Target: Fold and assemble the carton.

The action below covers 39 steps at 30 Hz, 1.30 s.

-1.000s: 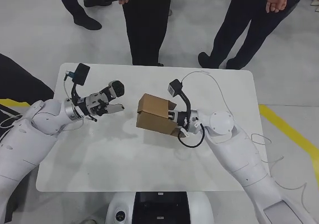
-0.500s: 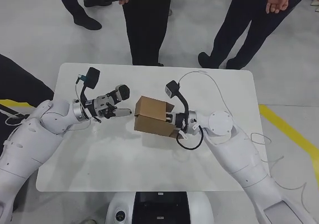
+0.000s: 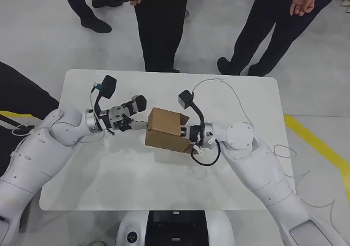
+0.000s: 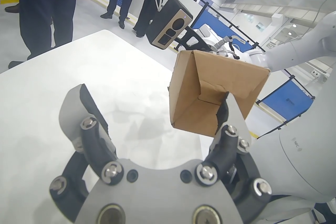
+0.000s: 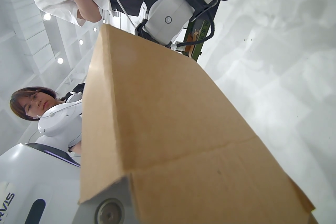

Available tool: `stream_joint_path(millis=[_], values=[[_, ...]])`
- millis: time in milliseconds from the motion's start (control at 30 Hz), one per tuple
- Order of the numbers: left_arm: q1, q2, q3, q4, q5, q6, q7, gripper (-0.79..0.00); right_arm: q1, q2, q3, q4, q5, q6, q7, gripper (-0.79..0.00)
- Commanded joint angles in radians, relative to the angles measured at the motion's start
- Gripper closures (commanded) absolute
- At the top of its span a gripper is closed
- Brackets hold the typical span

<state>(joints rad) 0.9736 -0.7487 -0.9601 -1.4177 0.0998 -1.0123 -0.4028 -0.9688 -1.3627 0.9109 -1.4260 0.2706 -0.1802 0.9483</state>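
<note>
A brown carton is held well above the middle of the white table, with my right gripper shut on its right end. In the right wrist view the carton covers that gripper's fingers. The carton's open end faces my left gripper, which is open. One fingertip of it lies at the edge of the opening; the other finger stands clear over the table. From above, the left gripper sits right beside the carton's left end.
A thin white cable runs from the right arm across the table's far right part. Several people's legs stand just beyond the far edge. Bare tabletop lies in front of the arms and at the far left corner.
My left gripper has moved right, closing the gap until it reaches the carton's open end. The right gripper has shifted the carton slightly left toward it.
</note>
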Motion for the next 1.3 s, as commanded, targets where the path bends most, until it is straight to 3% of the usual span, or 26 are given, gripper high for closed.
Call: stream_joint_path(millis=[0, 600, 1000, 1267], values=[[-0.001, -0.001, 0.0, 0.001, 0.0, 0.0, -0.004, -0.785, 0.001, 0.0, -0.003, 0.0, -0.002, 0.001, -0.002, 0.0], [0.026, 0.005, -0.057, -0.015, -0.027, 0.0, -0.022, -0.785, 0.012, -0.004, -0.018, 0.006, -0.006, 0.008, -0.027, 0.0], [0.017, -0.003, -0.044, -0.015, -0.017, 0.0, -0.07, -0.785, 0.02, -0.007, -0.027, 0.008, -0.004, 0.009, -0.034, 0.0], [0.046, 0.009, -0.119, -0.025, -0.014, 0.0, -0.021, -0.785, 0.013, 0.0, 0.007, 0.028, 0.011, 0.01, -0.035, 0.0]])
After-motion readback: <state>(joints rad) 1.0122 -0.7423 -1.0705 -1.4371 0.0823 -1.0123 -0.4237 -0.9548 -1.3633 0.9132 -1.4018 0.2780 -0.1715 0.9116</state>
